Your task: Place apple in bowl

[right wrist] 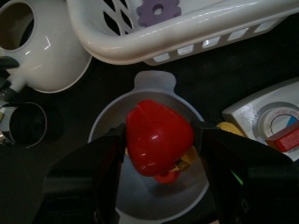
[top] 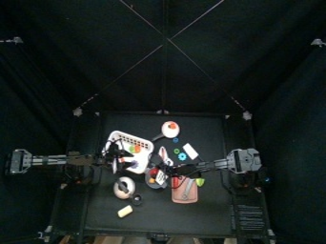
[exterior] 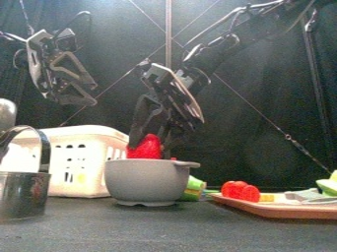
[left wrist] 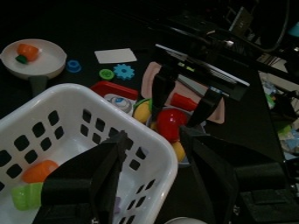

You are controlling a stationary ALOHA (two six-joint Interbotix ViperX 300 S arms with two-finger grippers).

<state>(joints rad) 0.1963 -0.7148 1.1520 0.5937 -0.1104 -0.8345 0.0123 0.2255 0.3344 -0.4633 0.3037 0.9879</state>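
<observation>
The dark red apple [right wrist: 158, 136] sits between the jaws of my right gripper [right wrist: 162, 147], which is shut on it. It hangs directly over the grey bowl [right wrist: 117, 109]. In the front view the apple [exterior: 146, 148] is just above the rim of the bowl [exterior: 149, 182], with the right gripper [exterior: 161, 130] coming down from above. My left gripper [left wrist: 163, 162] is open and holds nothing. It hovers over the white basket [left wrist: 70, 131], to the left of the bowl and raised high [exterior: 63, 89].
The white basket [exterior: 66, 157] stands close behind and left of the bowl. A metal cup [exterior: 20, 182] is at the front left. An orange board [exterior: 277, 205] with food pieces lies right of the bowl. A whitish round dish [right wrist: 35, 44] sits near the basket. An orange-red disc [top: 170, 130] lies further back.
</observation>
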